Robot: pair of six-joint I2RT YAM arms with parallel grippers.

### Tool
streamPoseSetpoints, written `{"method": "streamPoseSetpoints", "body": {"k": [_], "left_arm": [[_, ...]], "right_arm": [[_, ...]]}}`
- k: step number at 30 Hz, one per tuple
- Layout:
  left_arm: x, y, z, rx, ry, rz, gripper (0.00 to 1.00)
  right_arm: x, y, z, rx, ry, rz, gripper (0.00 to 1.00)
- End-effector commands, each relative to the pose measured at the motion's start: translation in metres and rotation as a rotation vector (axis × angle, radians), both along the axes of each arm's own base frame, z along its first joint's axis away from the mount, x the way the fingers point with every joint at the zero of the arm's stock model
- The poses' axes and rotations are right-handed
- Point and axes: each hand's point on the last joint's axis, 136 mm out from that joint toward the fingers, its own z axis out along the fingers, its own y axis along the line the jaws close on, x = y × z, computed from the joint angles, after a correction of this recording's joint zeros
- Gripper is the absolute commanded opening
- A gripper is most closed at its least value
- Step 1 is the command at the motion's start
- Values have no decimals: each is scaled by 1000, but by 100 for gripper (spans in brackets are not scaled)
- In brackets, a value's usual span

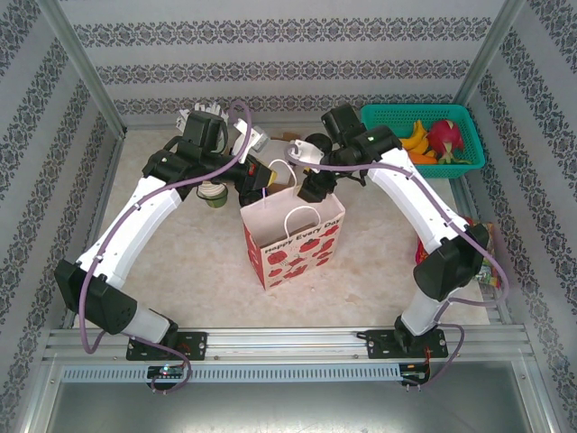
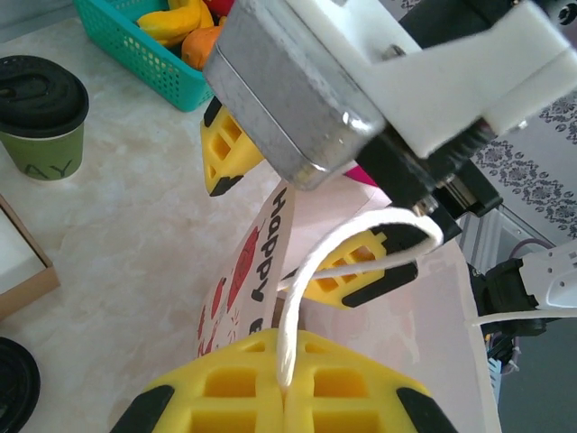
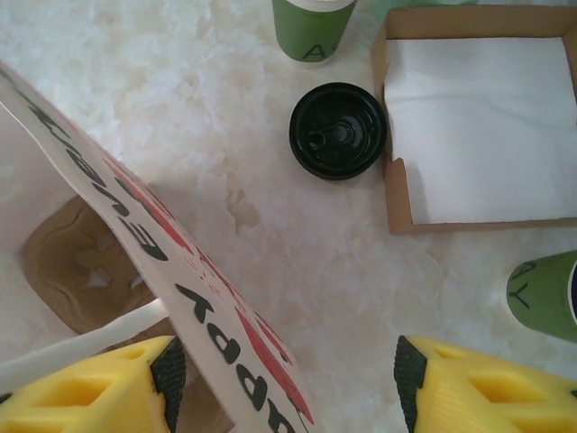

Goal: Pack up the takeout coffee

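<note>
The white paper bag [image 1: 293, 239] with red strawberry print stands open in the middle of the table. My left gripper [image 2: 287, 390] is shut on its white cord handle [image 2: 297, 298], holding it up. My right gripper [image 3: 288, 370] is open, its yellow fingers [image 3: 99, 388] astride the bag's far wall [image 3: 225, 343], one inside and one outside. An olive-green takeout coffee [image 2: 41, 117] with a black lid stands on the table beyond the bag. In the right wrist view a loose black lid lies just past the bag, with green cups [image 3: 313, 27] around it.
A brown cardboard box of white napkins [image 3: 478, 126] lies beside the cups. A brown cup carrier [image 3: 72, 271] sits in the bottom of the bag. A teal basket [image 1: 424, 135] of fruit stands at the back right.
</note>
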Motion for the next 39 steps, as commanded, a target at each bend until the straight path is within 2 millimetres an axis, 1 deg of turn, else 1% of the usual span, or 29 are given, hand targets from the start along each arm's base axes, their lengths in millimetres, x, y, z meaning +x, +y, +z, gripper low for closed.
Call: {"method": "streamPoseSetpoints", "body": {"k": [1,5,7,10,13,16,18,19,21,22,23,25,27,29,31,33,34,36,38,39], "left_arm": [[1,1,11,-11,-25,-18,4],[2,1,15,-20,-23,-26,4],[1,1,18,-30,-24,-33,6],[-1,1,23,-38,-29,-36,11],[-7,2,29,-59,-38,-58,16],[-12,6,37,-80,-55,-57,23],[-14,11,41,-86,-70,-35,36],[-14,14,44,-86,-81,-19,49],[-17,19,49,-86,-104,12,67],[-15,24,51,-82,-121,48,79],[-11,31,53,-71,-141,106,89],[-1,49,55,-43,-169,246,100],[10,74,55,-4,-185,416,100],[21,111,52,65,-191,638,100],[25,149,49,129,-189,845,100],[22,186,47,175,-188,1029,100],[20,198,45,188,-188,1085,99],[12,226,38,229,-166,1217,99],[3,246,28,278,-137,1314,100],[-2,252,20,301,-121,1338,100]], "right_arm": [[-17,8,-1,-4,-1,134,57],[-24,10,-3,-14,3,154,35],[-28,10,-3,-20,9,156,27],[-34,10,3,-7,15,141,19],[-40,11,11,22,14,104,9],[-45,9,17,31,0,31,4],[-50,7,21,51,16,-17,1],[-54,7,23,65,31,-38,1],[-62,6,23,84,64,-78,0],[-66,6,23,88,79,-107,0],[-67,5,22,88,95,-146,0],[-72,6,20,92,141,-217,0],[-76,6,17,88,181,-279,0],[-77,4,12,68,189,-365,0],[-72,-1,9,55,212,-498,0],[-71,-5,10,64,247,-622,0],[-70,-7,11,74,251,-680,0],[-74,-7,14,98,267,-770,0],[-77,-8,17,129,278,-851,0],[-76,-9,17,149,285,-900,0]]}}
